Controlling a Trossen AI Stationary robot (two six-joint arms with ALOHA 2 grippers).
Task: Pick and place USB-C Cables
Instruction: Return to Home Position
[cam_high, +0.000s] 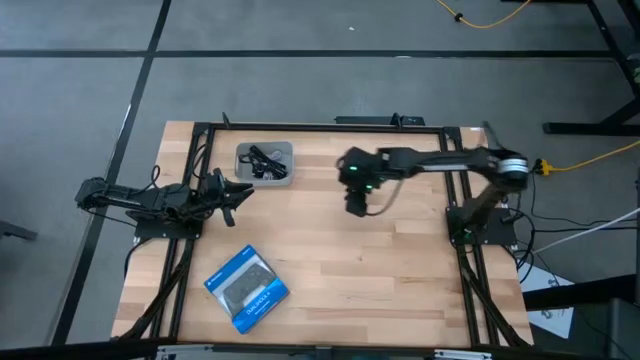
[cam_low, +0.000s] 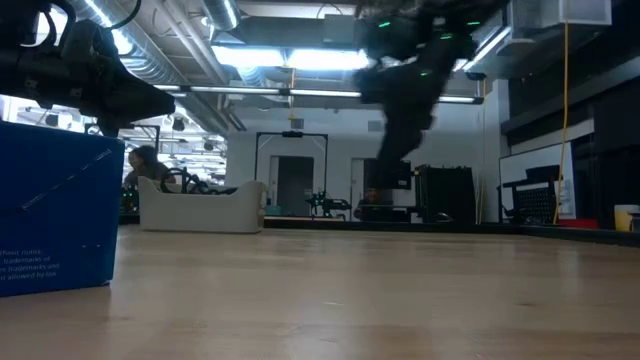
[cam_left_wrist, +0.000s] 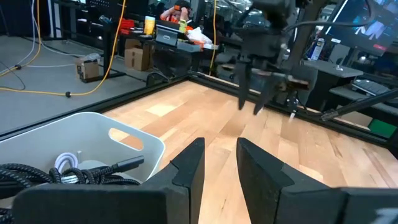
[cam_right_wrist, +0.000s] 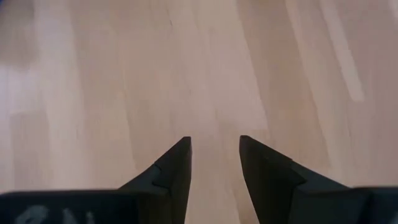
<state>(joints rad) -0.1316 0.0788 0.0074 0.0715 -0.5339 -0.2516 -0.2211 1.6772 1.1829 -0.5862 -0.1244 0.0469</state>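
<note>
The USB-C cables (cam_high: 264, 162) lie in a small white tray (cam_high: 285, 150) near the table's far edge; black braided cable and a whitish coil (cam_left_wrist: 67, 165) show inside it in the left wrist view. My left gripper (cam_high: 243, 193) hovers just in front of the tray's near left corner, fingers (cam_left_wrist: 217, 165) open a little and empty. My right gripper (cam_high: 357, 207) hangs above bare wood at mid-table, right of the tray, pointing down; its fingers (cam_right_wrist: 214, 155) are open with nothing between them.
A blue-and-black flat box (cam_high: 247, 288) lies on the near left part of the table and stands large in the low view (cam_low: 55, 210). A black metal frame (cam_high: 300, 126) borders the table. A yellow cable (cam_high: 590, 155) runs off the right side. Bare wood lies between the arms.
</note>
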